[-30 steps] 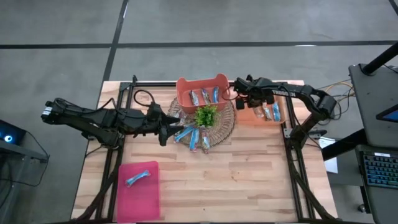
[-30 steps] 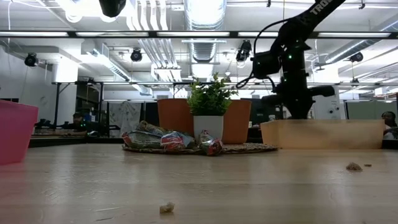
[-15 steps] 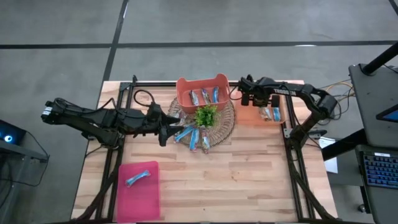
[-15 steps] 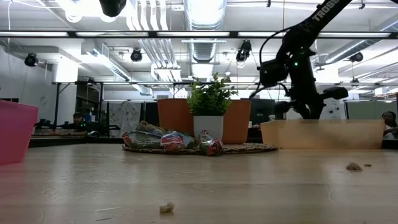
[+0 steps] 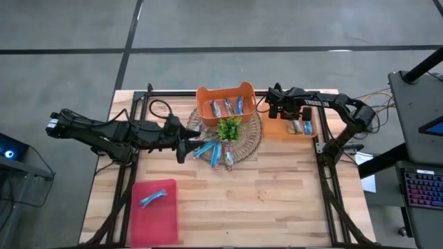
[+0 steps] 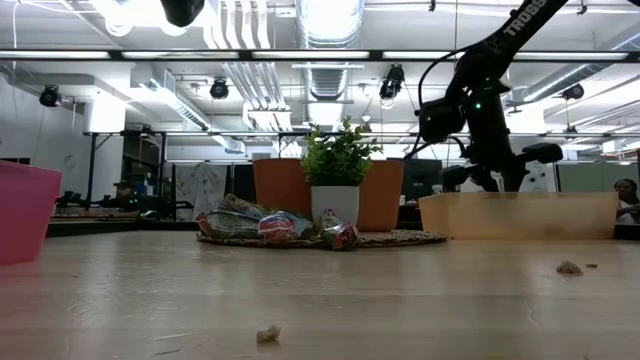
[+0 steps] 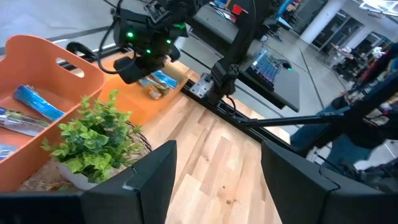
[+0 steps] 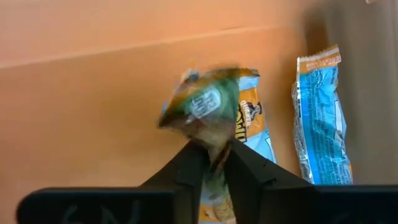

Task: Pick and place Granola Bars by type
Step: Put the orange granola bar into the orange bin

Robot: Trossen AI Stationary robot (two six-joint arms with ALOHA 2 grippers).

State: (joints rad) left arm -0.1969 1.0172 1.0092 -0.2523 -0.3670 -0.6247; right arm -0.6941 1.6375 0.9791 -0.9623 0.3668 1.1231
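Note:
My right gripper [image 5: 285, 115] hangs over the pale orange tray [image 5: 278, 129] at the back right, shut on a greenish-tan granola bar [image 8: 205, 106]. Two blue-and-tan bars [image 8: 320, 118] lie flat on the tray floor beyond it. My left gripper [image 5: 182, 150] stands open and holds nothing, at the left edge of the woven mat [image 5: 255, 138]. On the mat, several blue bars [image 5: 214, 152] lie in front of a small potted plant [image 5: 229, 128]. The orange bin [image 5: 225, 91] behind the plant holds more bars. My right gripper pinches one end of the bar's wrapper [image 8: 215, 142] between its two fingers. The fingers slant steeply down from above. The rest of the bar sticks out past the fingertips toward the tray floor. I cannot tell whether it touches the floor.
A pink bin [image 5: 142, 228] with one blue bar [image 5: 153, 198] stands at the near left. Black frame rails run along both table sides. Bare wood lies between the mat and the near edge. A person shows in the room at the far right [image 6: 627, 190].
My right gripper has moved slightly toward the table's right edge, still over the pale tray. It has sunk a little and rolled about its own pointing line. The bar stays between the fingers.

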